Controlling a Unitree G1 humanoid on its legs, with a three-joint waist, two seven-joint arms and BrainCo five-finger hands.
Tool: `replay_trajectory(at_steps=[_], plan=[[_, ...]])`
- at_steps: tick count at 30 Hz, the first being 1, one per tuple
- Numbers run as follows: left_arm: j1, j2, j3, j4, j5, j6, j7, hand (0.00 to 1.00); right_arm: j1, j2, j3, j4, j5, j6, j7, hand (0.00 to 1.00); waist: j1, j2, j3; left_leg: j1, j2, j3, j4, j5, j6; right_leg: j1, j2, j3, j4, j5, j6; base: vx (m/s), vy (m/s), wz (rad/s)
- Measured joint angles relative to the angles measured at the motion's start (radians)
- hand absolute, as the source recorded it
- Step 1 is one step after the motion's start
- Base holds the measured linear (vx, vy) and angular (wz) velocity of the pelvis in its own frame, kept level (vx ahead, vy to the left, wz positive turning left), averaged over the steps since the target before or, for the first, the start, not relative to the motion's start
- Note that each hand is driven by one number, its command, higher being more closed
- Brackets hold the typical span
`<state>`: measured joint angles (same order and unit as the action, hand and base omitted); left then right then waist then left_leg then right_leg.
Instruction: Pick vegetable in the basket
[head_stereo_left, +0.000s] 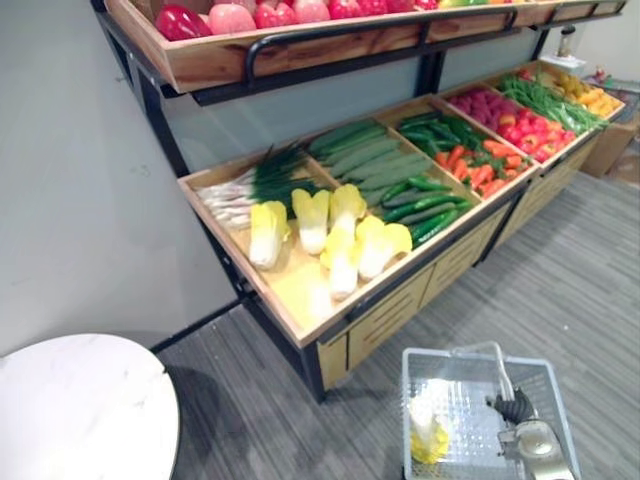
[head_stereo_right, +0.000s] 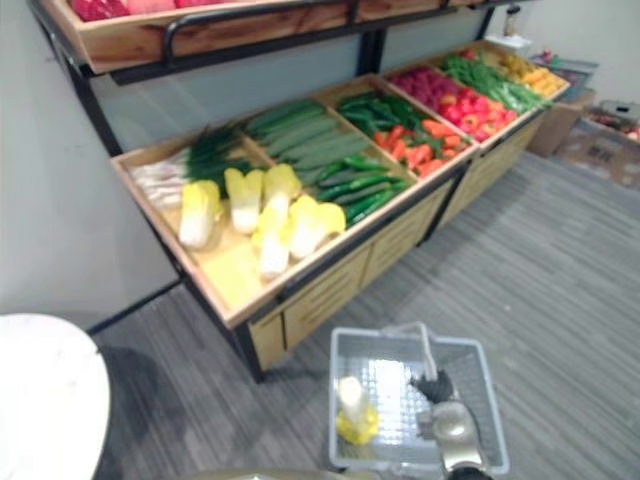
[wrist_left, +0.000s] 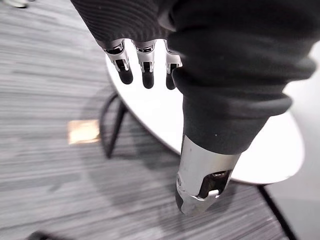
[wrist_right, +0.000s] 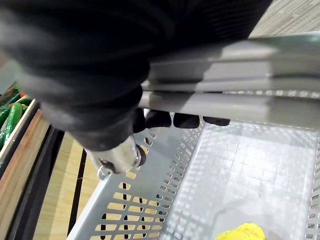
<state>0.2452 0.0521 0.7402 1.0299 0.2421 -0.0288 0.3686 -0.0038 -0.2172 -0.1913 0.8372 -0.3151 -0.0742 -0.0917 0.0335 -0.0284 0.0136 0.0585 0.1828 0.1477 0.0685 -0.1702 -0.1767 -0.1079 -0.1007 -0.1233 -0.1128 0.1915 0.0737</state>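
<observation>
Two hands: right hand (wrist_right: 162, 119) curled round basket handle (wrist_right: 240, 75), left hand (wrist_left: 145, 55) relaxed.

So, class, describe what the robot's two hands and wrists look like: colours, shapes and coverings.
A dark ribbed cover wraps each wrist and hand back. The left hand has silver fingers with dark rounded tips and a silver thumb. The right hand matches, on a silver-grey arm.
</observation>
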Motion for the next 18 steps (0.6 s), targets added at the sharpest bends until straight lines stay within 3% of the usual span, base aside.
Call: replay_trajectory(at_steps=[2, 5, 18], plan=[[0.005, -0.012, -0.040, 0.030, 0.020, 0.015, -0.063, 0.00, 0.000, 0.001, 0.000, 0.004, 0.000, 0.000, 0.000, 1.00, 0.000, 0.004, 0.001, 0.008, 0.001, 0.003, -0.005, 0.003, -0.006, 0.003, 0.002, 0.002, 0.000, 0.000, 0.000, 0.02, -0.003, -0.03], [-0.006, -0.013, -0.117, 0.045, 0.048, 0.018, -0.094, 0.00, 0.005, 0.003, 0.000, 0.017, -0.001, -0.002, -0.007, 1.00, -0.002, 0.011, 0.001, 0.029, 0.005, 0.006, -0.017, 0.003, -0.007, 0.017, 0.008, 0.005, 0.000, -0.008, 0.000, 0.02, -0.006, -0.04], [-0.035, -0.010, -0.350, 0.044, 0.087, -0.016, -0.107, 0.00, 0.008, 0.012, 0.002, 0.082, 0.000, -0.004, -0.030, 1.00, -0.003, 0.017, 0.001, 0.035, 0.007, -0.003, -0.031, 0.000, -0.003, 0.025, 0.007, -0.010, 0.001, -0.021, 0.014, 0.04, -0.001, 0.02]])
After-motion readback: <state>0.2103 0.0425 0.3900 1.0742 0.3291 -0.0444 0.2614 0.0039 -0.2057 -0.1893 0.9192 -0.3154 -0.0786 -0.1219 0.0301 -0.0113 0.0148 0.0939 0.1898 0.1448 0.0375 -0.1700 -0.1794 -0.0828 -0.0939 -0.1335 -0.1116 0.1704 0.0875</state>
